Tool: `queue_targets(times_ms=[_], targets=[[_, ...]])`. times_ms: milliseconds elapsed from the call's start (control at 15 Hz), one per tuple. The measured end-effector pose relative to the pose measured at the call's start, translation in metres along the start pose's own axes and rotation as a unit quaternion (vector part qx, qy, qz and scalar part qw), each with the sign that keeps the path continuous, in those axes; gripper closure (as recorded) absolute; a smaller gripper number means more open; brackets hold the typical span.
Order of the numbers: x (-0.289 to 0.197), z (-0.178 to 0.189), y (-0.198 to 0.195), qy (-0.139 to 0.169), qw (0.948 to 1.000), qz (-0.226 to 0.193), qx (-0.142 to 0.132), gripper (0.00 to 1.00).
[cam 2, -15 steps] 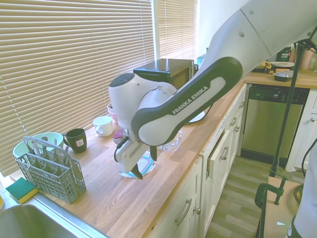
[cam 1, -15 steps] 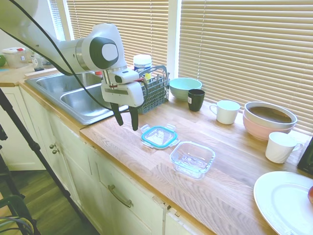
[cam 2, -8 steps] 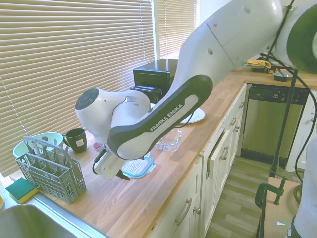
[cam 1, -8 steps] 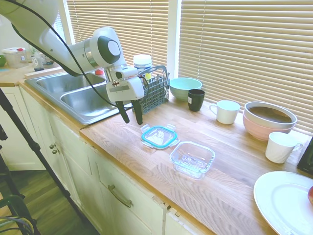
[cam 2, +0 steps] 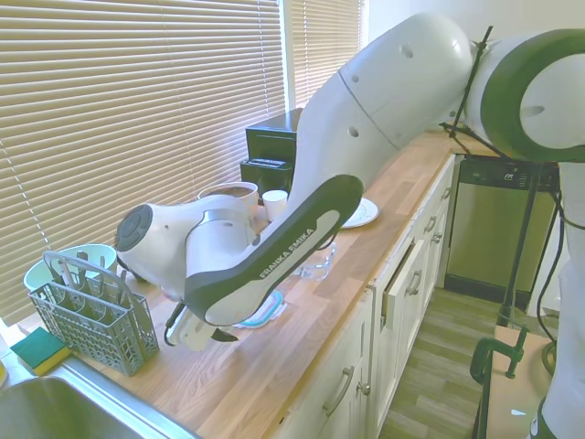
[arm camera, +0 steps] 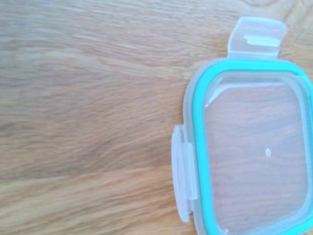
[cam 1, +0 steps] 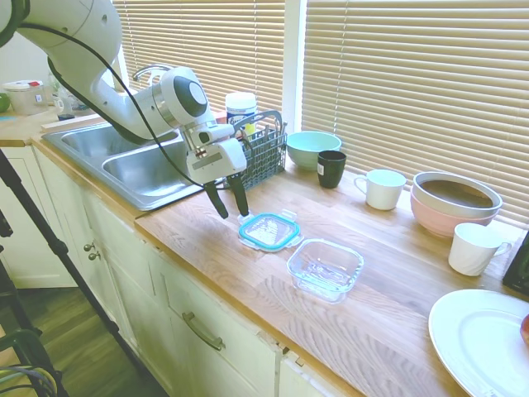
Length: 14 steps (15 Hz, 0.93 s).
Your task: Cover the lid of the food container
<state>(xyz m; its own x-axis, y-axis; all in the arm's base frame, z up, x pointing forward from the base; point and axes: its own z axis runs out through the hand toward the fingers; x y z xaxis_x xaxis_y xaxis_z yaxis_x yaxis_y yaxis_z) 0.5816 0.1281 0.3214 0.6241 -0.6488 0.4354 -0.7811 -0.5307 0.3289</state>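
The lid (cam 1: 269, 231), clear with a teal rim and snap tabs, lies flat on the wooden counter (cam 1: 215, 248). The food container (cam 1: 325, 268), a clear glass dish, sits uncovered just to its right, near the counter's front edge. My gripper (cam 1: 234, 210) hangs open just left of the lid and slightly above the counter, with nothing between its dark fingers. In the second exterior view the arm hides part of the lid (cam 2: 262, 310), and the container (cam 2: 316, 264) shows behind it. The wrist view shows the lid (arm camera: 249, 152) on the wood.
A grey cutlery rack (cam 1: 263, 150) and a steel sink (cam 1: 140, 165) lie behind and left of the gripper. Along the window stand a teal bowl (cam 1: 312, 147), black mug (cam 1: 331, 168), white mug (cam 1: 384, 188), pink bowl (cam 1: 455, 203) and white cup (cam 1: 475, 248). A white plate (cam 1: 483, 339) lies far right.
The gripper has shifted right and down toward the lid's left edge while staying open. The lid and container have not moved.
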Motion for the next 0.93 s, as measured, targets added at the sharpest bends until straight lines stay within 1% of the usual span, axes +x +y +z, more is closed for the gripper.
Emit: queue_targets(times_ms=[333, 733, 933], targets=[[-0.001, 0.01, -0.013, 0.021, 0.9996, -0.004, -0.02, 0.0], [0.009, 0.013, -0.026, 0.036, 0.999, -0.002, -0.028, 0.0], [0.014, 0.013, -0.032, 0.038, 0.9989, 0.002, -0.028, 0.0]])
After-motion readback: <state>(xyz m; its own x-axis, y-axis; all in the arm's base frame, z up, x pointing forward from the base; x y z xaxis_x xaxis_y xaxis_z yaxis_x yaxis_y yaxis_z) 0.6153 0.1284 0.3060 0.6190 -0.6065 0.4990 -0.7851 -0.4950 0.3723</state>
